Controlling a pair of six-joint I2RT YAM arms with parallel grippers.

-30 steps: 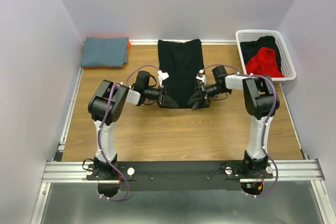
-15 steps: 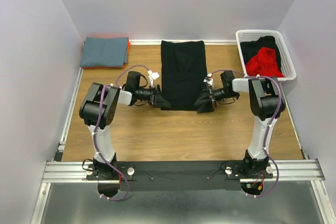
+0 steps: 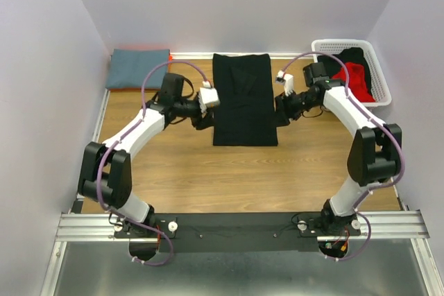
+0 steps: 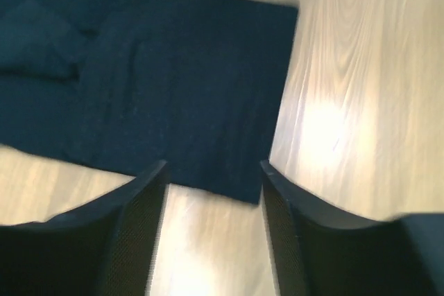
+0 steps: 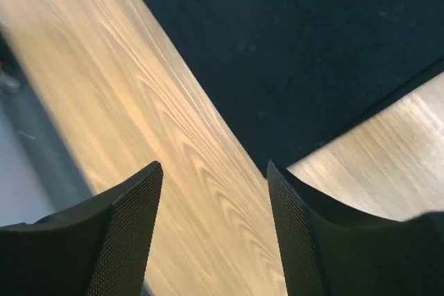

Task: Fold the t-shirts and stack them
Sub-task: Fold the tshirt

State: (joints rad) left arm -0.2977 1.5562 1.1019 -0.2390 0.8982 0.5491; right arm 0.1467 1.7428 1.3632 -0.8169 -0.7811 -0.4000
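Note:
A black t-shirt [image 3: 241, 98] lies flat on the table as a long folded strip, its near hem towards the arms. My left gripper [image 3: 202, 121] is open and empty, hovering just off the strip's left edge. In the left wrist view the shirt [image 4: 159, 88] fills the top, with one corner between my open left gripper [image 4: 211, 188]. My right gripper [image 3: 281, 117] is open and empty beside the strip's right edge. In the right wrist view the shirt [image 5: 312, 53] lies at the upper right and bare wood shows in the right gripper [image 5: 214, 175].
A folded blue-grey shirt [image 3: 139, 68] on an orange one lies at the back left corner. A white basket [image 3: 326, 46] at the back right holds a red shirt [image 3: 350, 81] and a black one. Walls close in on three sides.
Both grippers were low at the shirt's near hem, then pulled it outward. Now they have lifted away and moved farther back along its sides, and the shirt lies flat.

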